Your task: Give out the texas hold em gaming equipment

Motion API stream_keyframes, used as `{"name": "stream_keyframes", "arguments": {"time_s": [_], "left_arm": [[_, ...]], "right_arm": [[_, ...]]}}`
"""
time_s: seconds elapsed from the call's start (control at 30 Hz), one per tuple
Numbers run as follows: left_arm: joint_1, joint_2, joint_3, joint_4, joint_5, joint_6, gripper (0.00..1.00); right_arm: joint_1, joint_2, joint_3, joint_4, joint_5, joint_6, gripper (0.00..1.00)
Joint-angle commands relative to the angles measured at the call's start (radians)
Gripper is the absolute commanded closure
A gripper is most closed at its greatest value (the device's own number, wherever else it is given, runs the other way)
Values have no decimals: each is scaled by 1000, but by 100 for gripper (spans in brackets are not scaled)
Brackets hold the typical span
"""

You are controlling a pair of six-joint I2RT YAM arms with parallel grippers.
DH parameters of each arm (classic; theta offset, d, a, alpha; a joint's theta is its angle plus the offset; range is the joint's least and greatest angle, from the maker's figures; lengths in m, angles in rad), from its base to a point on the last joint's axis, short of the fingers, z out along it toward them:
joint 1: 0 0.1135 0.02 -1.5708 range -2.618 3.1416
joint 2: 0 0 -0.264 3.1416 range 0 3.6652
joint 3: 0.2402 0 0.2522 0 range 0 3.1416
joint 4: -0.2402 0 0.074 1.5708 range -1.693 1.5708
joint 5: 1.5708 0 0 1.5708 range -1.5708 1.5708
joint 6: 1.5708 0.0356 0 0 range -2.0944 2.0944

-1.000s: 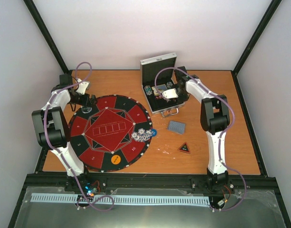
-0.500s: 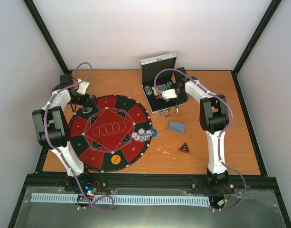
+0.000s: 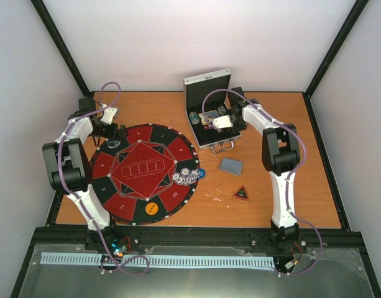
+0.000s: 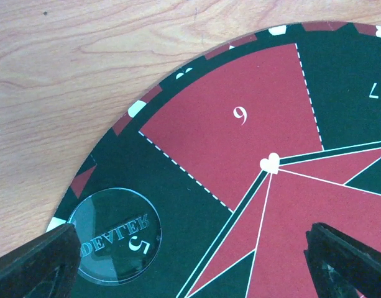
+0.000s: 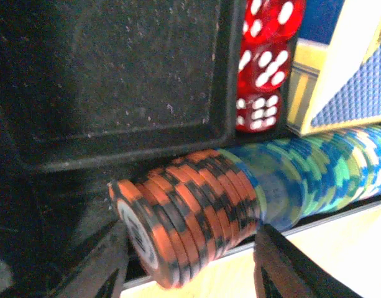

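Observation:
My right gripper (image 3: 213, 124) is inside the silver case (image 3: 208, 84). In the right wrist view it is open (image 5: 190, 267), and its jaws straddle a leaning stack of orange-black poker chips (image 5: 190, 211) at the end of a row of blue-green chips (image 5: 314, 174). My left gripper (image 3: 113, 133) is open and empty (image 4: 190, 267) low over the mat's far left edge, beside a clear dealer disc (image 4: 114, 236). A pile of chips (image 3: 186, 176), a blue disc (image 3: 200, 173) and a yellow disc (image 3: 151, 208) lie on the mat. Grey-blue cards (image 3: 231, 166) and the triangle marker (image 3: 241, 194) lie on the table.
The round red-and-black mat (image 3: 143, 171) covers the table's left half. The case stands open at the back centre with its lid upright. Red dice (image 5: 261, 68) and a card box (image 5: 345, 81) sit in the case beside the chips.
My right gripper has edged slightly to the left inside the case. The left arm has not moved.

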Motion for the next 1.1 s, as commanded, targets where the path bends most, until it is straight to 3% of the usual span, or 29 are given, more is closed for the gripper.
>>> {"name": "stream_keyframes", "arguments": {"time_s": [0.0, 0.1, 0.4, 0.87, 1.07], "left_arm": [[9, 15, 37, -6, 6, 15, 0], [8, 9, 34, -4, 8, 15, 0], [8, 5, 33, -7, 17, 14, 0], [8, 17, 34, -17, 33, 16, 0], [8, 34, 47, -23, 39, 13, 0]], "right_arm": [[1, 68, -54, -99, 15, 3, 48], [2, 61, -53, -104, 20, -8, 50], [6, 18, -78, -143, -32, -11, 42], [23, -7, -99, -218, -71, 41, 43], [22, -43, -159, -129, -64, 53, 40]]}}
